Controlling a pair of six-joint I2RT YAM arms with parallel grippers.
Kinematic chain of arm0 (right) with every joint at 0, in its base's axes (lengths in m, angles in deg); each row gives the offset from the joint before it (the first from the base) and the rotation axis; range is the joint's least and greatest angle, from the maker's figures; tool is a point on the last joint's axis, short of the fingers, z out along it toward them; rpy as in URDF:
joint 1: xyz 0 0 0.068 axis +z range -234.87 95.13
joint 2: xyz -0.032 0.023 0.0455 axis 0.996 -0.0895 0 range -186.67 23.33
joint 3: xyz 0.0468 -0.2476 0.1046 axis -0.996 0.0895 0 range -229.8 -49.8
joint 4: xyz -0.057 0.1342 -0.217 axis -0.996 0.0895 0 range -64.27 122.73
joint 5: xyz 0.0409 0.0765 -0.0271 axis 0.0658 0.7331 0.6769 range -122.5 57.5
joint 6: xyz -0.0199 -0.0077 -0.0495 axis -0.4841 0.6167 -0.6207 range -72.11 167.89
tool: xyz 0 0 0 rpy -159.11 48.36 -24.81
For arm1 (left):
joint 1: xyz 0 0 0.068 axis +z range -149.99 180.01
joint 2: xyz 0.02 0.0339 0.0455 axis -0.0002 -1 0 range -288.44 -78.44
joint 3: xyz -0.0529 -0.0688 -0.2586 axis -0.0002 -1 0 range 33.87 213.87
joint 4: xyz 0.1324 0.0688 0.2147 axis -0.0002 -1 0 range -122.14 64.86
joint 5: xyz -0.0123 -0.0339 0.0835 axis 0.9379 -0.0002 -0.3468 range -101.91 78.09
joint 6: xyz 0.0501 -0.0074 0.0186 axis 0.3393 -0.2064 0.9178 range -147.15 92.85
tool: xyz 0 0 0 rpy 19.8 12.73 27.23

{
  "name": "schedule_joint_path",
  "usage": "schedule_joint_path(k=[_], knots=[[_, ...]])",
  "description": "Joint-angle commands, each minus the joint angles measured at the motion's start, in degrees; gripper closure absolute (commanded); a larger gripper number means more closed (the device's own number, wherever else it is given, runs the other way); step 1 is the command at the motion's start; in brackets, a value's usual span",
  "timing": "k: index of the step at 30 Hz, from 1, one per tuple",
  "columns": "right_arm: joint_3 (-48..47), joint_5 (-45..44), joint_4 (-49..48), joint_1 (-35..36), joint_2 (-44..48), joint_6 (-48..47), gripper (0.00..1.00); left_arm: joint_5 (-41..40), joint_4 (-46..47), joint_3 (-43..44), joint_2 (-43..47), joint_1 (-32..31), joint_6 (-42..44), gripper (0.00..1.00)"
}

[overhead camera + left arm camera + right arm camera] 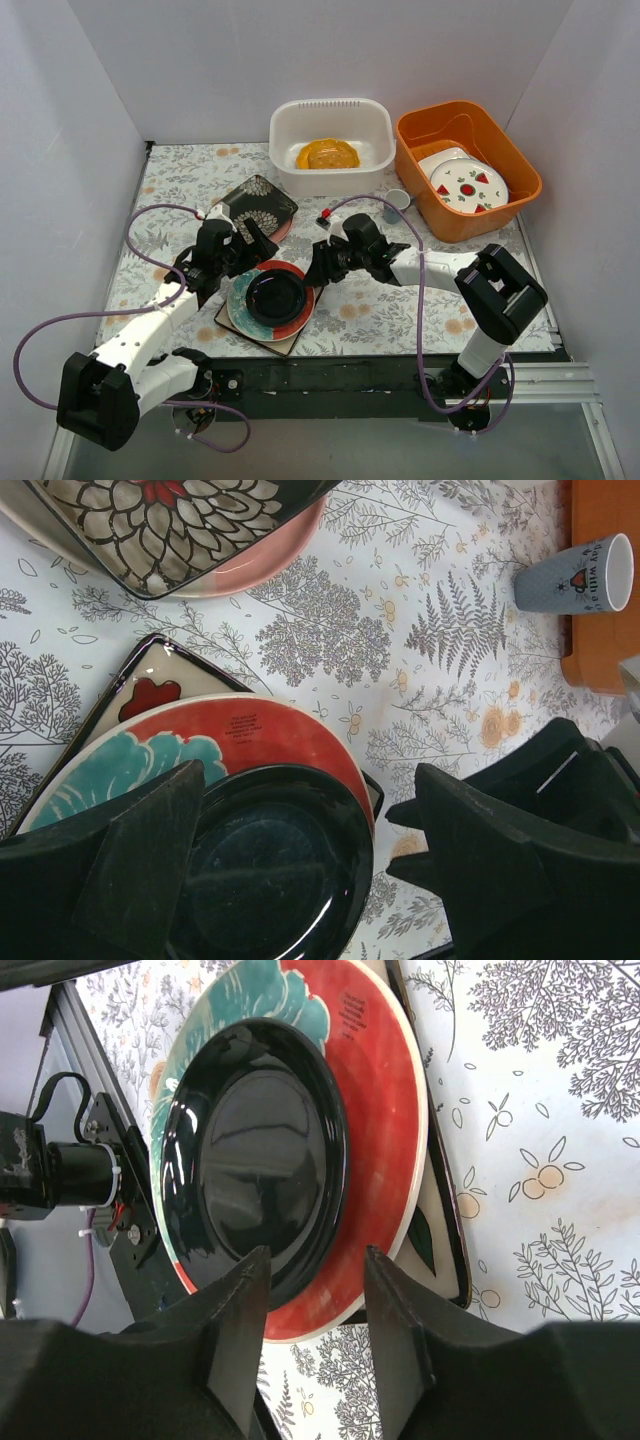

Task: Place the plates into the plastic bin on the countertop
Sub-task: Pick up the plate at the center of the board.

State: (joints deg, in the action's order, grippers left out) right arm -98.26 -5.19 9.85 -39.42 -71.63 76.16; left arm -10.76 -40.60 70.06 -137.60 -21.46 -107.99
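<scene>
The white plastic bin [330, 125] stands at the back with the yellow-orange plate [327, 155] inside. At the front, a black plate [275, 295] lies on a red and teal plate [262, 318], which lies on a cream square plate [258, 338]. The black flowered square plate [258, 205] rests on a pink plate [270, 568] behind them. My left gripper [245, 255] is open over the stack's far left edge, the dark plate [270, 860] between its fingers [140, 860]. My right gripper [322, 268] is closing at the stack's right edge, its fingers [240, 1330] astride the rims of the dark plate [260, 1150] and red plate [385, 1090].
An orange tub [465, 165] at the back right holds white plates with red fruit marks [465, 185]. A small grey cup [398, 198] stands upright beside the tub. White walls close in the fern-printed countertop [400, 300] on three sides.
</scene>
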Motion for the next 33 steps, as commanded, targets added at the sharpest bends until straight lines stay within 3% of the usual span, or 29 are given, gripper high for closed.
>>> schedule_joint_path(k=[1, 6, 18, 25, 30, 33], knots=[[-4.4, -0.9, 2.8, 0.5, -2.5, -0.9, 0.53, 0.7, -1.1, -0.6, 3.5, 0.4, 0.3, 0.14], [-6.6, 0.1, 3.8, 0.8, -5.8, -1.8, 0.61, -0.4, -3.9, -0.7, 6.9, 0.4, -0.4, 0.14], [-8.1, 0.2, 5.5, 1.1, -8.1, -3.0, 0.71, -2.5, -8.4, -1.7, 11.3, 0.4, -1.6, 0.14], [-7.5, -0.4, 5.7, 1.1, -7.3, -3.1, 0.69, -1.8, -8.2, -2.6, 10.6, 0.4, -1.7, 0.14], [-7.5, -1.0, 5.9, 1.1, -7.5, -3.5, 0.88, -1.2, -8.0, -2.3, 9.9, 0.4, -1.3, 0.14], [-6.2, -2.1, 5.1, 1.2, -5.9, -3.1, 0.93, -1.3, -8.3, -2.3, 10.1, 0.4, -1.2, 0.14]])
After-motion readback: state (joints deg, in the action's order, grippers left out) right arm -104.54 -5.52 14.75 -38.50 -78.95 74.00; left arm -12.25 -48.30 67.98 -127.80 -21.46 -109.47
